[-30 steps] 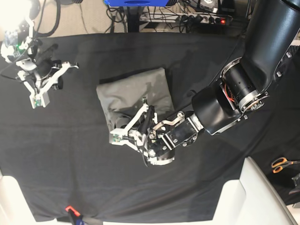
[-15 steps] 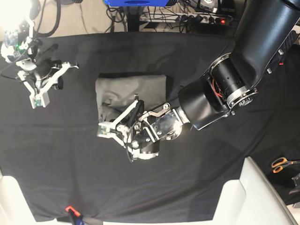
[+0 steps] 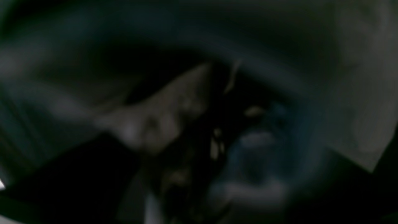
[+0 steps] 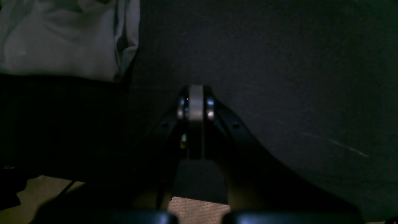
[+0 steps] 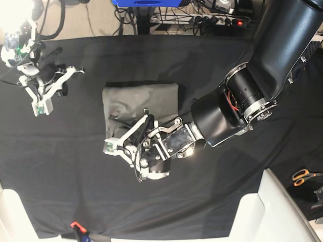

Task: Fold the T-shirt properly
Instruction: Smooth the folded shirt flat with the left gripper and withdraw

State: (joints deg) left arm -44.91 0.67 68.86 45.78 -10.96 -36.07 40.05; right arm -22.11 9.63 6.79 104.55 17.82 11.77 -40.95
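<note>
T-shirt folded, near edge under left end effector, jaws apart; right end effector closed, well apart.

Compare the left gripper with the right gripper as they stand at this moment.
The left gripper sits at the near edge of the folded T-shirt, its jaws spread apart; the right gripper is parked off the shirt over the black cloth, jaws pressed together and empty. The left wrist view is blurred, the right sharp. Both have black fingers.
</note>
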